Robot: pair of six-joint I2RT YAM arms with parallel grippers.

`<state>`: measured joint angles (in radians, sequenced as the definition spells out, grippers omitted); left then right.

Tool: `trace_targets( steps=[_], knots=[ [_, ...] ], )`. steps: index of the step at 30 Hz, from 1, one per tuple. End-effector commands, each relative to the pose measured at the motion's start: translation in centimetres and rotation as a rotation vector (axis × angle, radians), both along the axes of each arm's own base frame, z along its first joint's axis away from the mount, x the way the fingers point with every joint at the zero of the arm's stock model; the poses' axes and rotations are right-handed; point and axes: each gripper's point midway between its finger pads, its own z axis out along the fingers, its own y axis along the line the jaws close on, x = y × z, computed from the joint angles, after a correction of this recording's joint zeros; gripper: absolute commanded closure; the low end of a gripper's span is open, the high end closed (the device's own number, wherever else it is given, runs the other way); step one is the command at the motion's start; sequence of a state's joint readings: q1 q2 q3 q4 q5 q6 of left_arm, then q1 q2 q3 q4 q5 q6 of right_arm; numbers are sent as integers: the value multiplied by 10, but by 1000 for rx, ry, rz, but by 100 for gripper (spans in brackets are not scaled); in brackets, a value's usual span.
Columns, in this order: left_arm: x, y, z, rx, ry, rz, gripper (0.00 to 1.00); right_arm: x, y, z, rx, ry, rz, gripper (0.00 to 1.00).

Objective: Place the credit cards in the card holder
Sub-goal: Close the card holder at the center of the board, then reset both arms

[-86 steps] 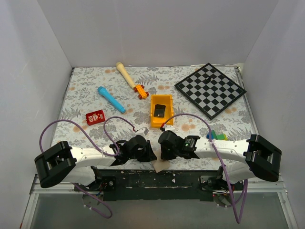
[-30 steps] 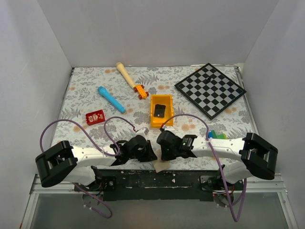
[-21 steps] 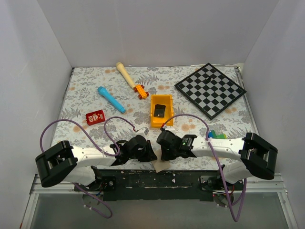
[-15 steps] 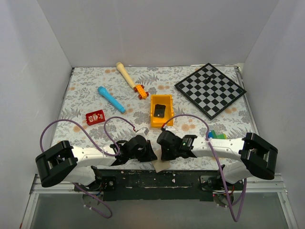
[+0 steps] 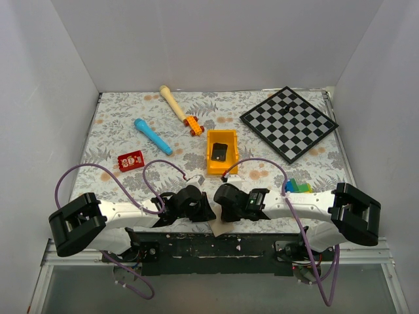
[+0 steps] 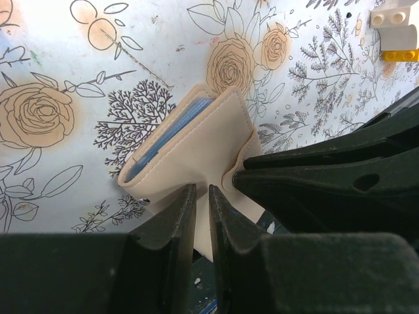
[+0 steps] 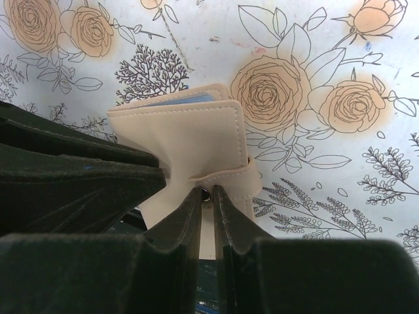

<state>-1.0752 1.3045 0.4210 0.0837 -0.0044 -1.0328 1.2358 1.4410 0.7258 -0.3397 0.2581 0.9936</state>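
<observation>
Judging by how things lie, the job is near its end, with the holder's snap tab being pressed shut. On the flowered table (image 5: 118,124), in front of the chessboard (image 5: 289,123) and the yellow bin (image 5: 222,152), the card holder is in hand; a dark flat thing (image 5: 220,151) lies in the bin, too small to tell whether it is a card. Both arms are folded in at the near edge, where the card holder (image 6: 196,140) lies between them, folded over, with the pale blue lining showing along its far edge. The left gripper (image 6: 201,191) has its fingers drawn almost together, and they seem to pinch the holder's near flap. The right gripper (image 7: 208,191) is likewise nearly closed, at the snap tab (image 7: 226,178) that wraps the holder's side; whether it has a firm hold of the tab I cannot tell for sure. The red can (image 5: 131,160) lies well to the left, far from both grippers and untouched. What is left, I judge, is little: finish pressing the tab shut and draw the arms back.
</observation>
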Motion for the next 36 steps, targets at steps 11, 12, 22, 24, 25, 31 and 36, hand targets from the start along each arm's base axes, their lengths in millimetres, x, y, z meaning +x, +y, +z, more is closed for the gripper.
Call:
trace_targets(
  steps=[11,12,22,24,25,31,36],
  knots=[
    [0,-2,-5,48,4,-19,86,-1,-31,13,-188,-102,118,78],
    [2,-3,-2,47,-4,-19,86,8,-25,31,-161,-158,119,77],
    [25,-13,41,41,-125,-7,84,37,-56,128,90,-418,-36,65],
    [34,-12,57,43,-170,4,83,33,-74,122,87,-411,-71,62],
    [39,-10,64,42,-185,14,82,32,-81,118,87,-403,-86,61],
    [72,21,101,15,-253,108,68,21,-113,104,139,-370,-169,46],
    [91,78,111,49,-284,263,47,22,-129,100,174,-393,-224,27]
  ],
)
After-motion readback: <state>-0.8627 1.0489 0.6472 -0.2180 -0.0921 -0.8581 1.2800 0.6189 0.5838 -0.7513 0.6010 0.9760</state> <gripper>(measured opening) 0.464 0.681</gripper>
